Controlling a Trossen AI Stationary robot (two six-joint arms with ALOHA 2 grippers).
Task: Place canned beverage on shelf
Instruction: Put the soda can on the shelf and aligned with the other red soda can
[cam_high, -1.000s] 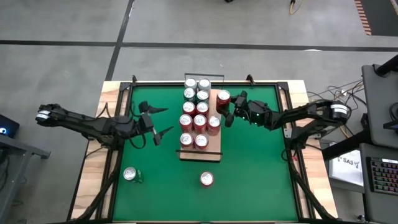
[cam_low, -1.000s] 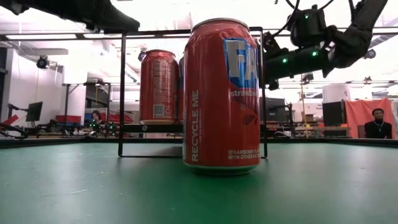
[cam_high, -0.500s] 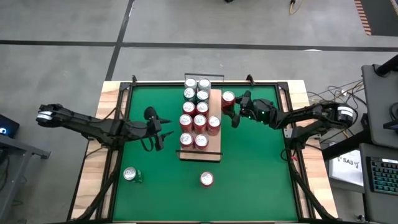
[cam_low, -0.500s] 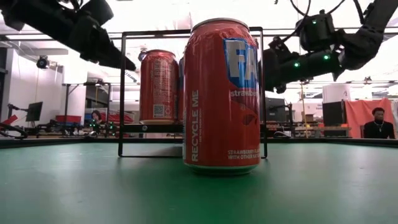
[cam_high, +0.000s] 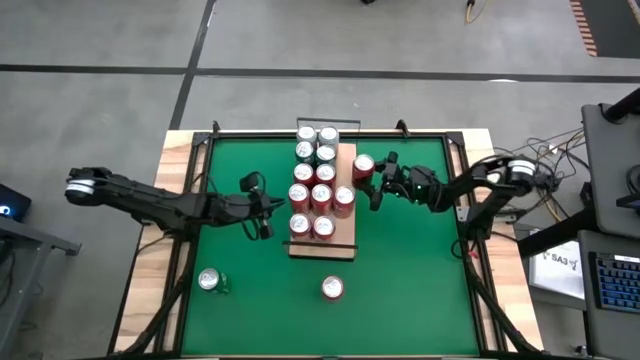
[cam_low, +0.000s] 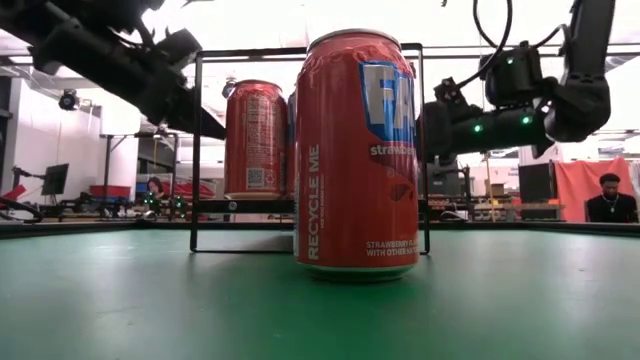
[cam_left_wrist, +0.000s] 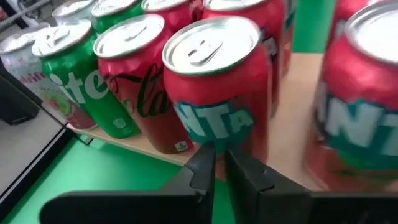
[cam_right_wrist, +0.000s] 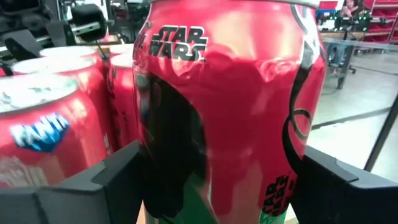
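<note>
Near edge of green mat (cam_high: 420, 290): red can (cam_high: 332, 288) upright, alone; green can (cam_high: 209, 280) upright, near-left. Shelf (cam_high: 345, 238) at mat centre, long axis running near to far, cans standing on it in rows. My left pincer (cam_high: 264, 212) pressed together, empty, at shelf's left edge just beside near cans. My right pincer (cam_high: 372, 183) clamped on red Star Wars can (cam_high: 363, 166), can upright, at shelf's right edge toward far end.
</note>
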